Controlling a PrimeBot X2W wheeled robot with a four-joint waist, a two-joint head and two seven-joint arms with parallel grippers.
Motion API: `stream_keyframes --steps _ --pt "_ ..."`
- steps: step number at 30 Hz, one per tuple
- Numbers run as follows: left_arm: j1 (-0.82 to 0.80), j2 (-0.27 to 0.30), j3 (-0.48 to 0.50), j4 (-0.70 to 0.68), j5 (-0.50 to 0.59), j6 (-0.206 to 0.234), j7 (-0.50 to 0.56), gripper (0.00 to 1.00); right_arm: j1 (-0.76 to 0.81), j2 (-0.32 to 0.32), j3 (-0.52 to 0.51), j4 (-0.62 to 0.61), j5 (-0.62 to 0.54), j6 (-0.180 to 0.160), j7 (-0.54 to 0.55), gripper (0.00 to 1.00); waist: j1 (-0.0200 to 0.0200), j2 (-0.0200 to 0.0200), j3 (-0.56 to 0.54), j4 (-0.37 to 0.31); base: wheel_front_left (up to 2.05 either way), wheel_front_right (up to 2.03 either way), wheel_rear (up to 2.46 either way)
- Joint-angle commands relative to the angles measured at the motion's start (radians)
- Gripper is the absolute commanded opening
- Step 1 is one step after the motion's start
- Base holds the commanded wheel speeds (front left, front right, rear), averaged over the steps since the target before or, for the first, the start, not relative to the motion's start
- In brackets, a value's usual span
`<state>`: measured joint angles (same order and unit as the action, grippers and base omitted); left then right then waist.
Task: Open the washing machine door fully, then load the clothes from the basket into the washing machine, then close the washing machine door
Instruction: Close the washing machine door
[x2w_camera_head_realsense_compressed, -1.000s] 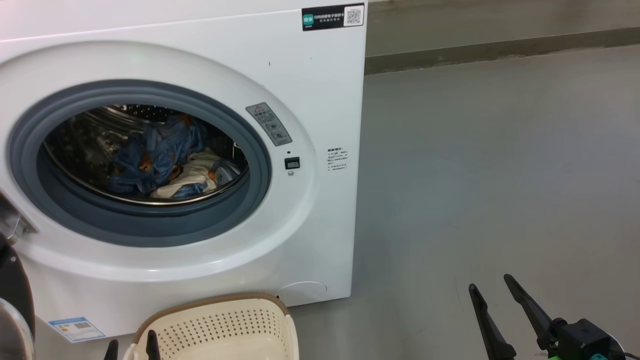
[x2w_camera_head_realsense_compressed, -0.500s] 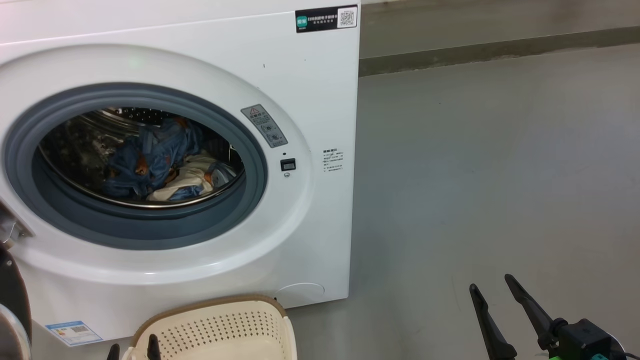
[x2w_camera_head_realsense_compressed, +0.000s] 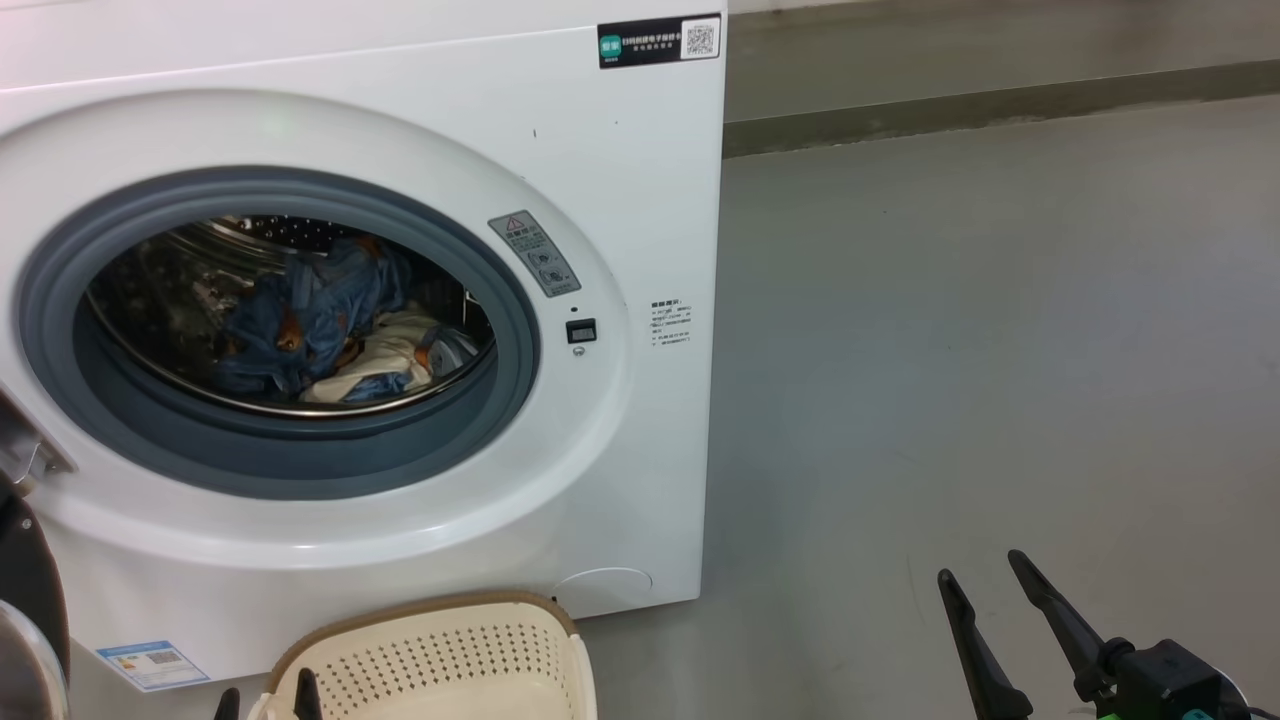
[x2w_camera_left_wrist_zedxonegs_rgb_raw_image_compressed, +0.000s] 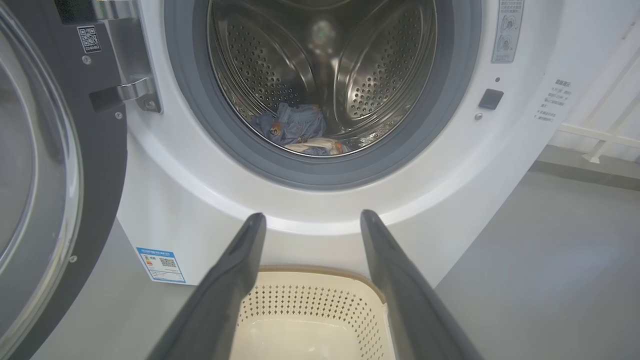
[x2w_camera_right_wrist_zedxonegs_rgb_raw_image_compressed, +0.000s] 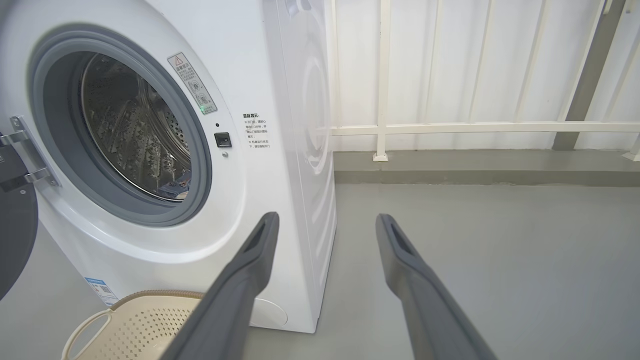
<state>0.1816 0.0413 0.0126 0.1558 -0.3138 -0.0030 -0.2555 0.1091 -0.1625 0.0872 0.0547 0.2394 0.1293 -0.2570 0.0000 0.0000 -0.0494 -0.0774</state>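
Where the clothes (x2w_camera_head_realsense_compressed: 300, 330) lie, blue bunches beside cream.

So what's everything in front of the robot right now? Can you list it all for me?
washing machine: one, white, ahead on the left, standing on the floor
washing machine door: one, black rim with clear glass, swung open on the washer's left side
gasket: one, grey, ringing the drum opening
clothes: a small heap, blue and cream, inside the drum
basket: one, cream with brown rim, on the floor against the washer's front
label: one, blue, washer's lower left corner
sticker: one, black, washer's upper right corner
floor: grey, right of the washer
railing: white, behind the washer
left end effector: open, dark, above the basket
right end effector: open, dark, over the floor
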Motion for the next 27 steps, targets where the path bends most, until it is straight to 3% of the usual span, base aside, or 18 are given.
stream_keyframes --steps 1,27 --pt "-0.024 0.009 0.034 -0.028 -0.002 0.005 -0.006 1.0 -0.007 -0.012 0.023 -0.027 -0.006 0.001 -0.005 1.0 0.0 0.0 0.001 0.0 0.0 0.0 0.0" --pt "-0.024 0.009 0.024 -0.031 -0.012 0.024 -0.006 1.0 -0.01 -0.013 0.023 -0.026 -0.002 0.001 -0.005 1.0 0.0 0.0 0.004 0.0 -0.17 0.17 0.0"
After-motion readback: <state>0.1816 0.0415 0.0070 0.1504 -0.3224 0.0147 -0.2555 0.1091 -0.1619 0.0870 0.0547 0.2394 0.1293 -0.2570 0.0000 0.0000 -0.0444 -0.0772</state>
